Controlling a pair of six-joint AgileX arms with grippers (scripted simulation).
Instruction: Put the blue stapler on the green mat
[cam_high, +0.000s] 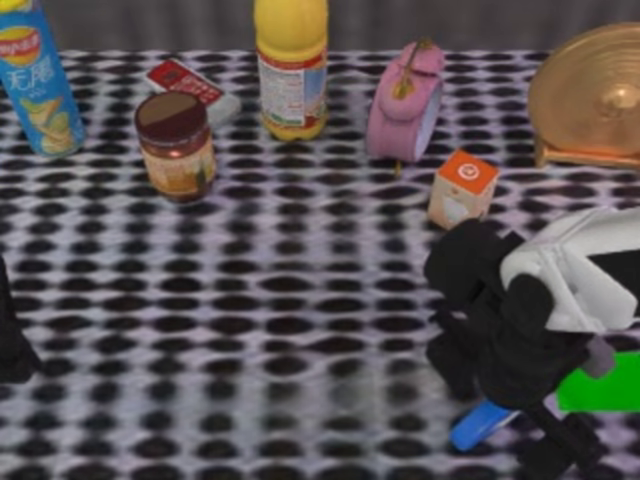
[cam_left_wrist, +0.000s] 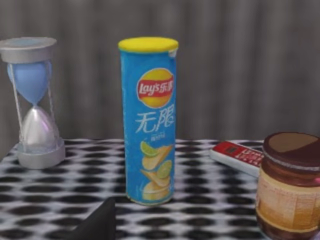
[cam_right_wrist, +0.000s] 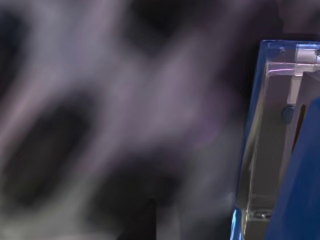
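The blue stapler lies aslant near the table's front right, and its far end is hidden under my right gripper. That gripper hangs low right over it. In the right wrist view the stapler fills one side from very close, with its blue shell and grey inner rail showing. The green mat lies just right of the gripper, partly covered by the arm. The stapler sits beside the mat, not on it. My left gripper is parked at the table's left edge, open, and one dark finger shows.
Along the back stand a blue chips can, a brown-lidded jar, a red and white box, a yellow bottle, a pink alarm clock and a gold disc. An orange-topped cube stands behind the right gripper. An hourglass shows in the left wrist view.
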